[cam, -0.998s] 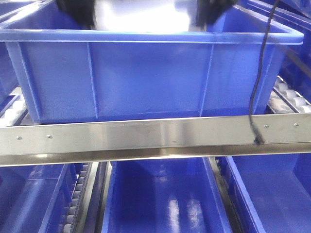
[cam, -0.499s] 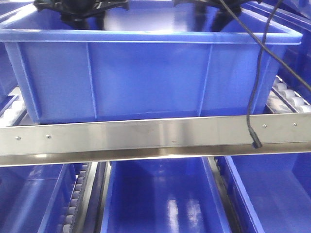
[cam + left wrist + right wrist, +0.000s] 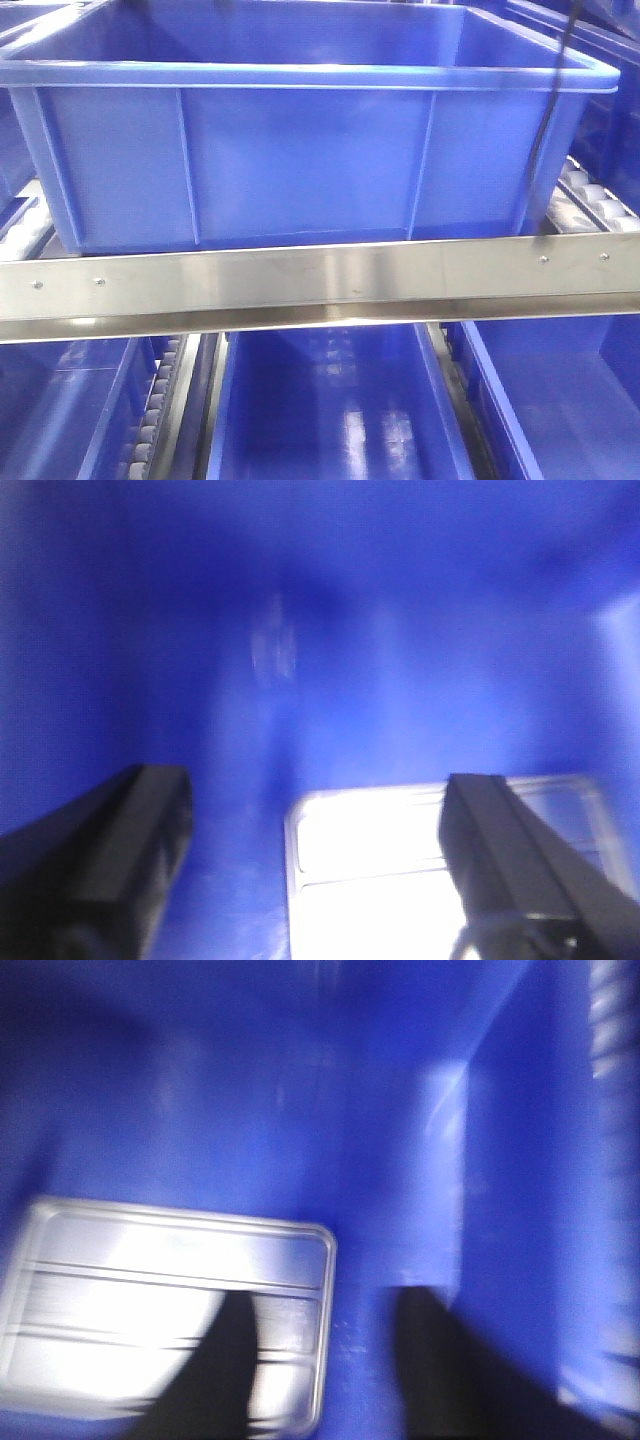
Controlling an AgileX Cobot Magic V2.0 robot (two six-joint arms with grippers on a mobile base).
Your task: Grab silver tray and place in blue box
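The silver tray (image 3: 130, 1280) lies flat on the floor of the blue box (image 3: 300, 160), shiny, with two raised lines across it. In the left wrist view the tray (image 3: 380, 860) glares white between the fingers. My left gripper (image 3: 315, 880) is open and empty above the tray's left end, apart from it. My right gripper (image 3: 335, 1380) is open and empty above the tray's right edge, one finger (image 3: 230, 1370) over the tray and the other over the blue floor. Neither gripper shows in the front view, where the box wall hides the tray.
A steel rail (image 3: 300, 285) runs across in front of the box. More blue crates (image 3: 330, 420) sit on the level below. A black cable (image 3: 550, 120) hangs at the right. White rollers (image 3: 590, 195) line the shelf at the right.
Both grippers, seen at the box's top rim with the bright tray between them, opened and have gone up out of the front view. The tray now lies in the box.
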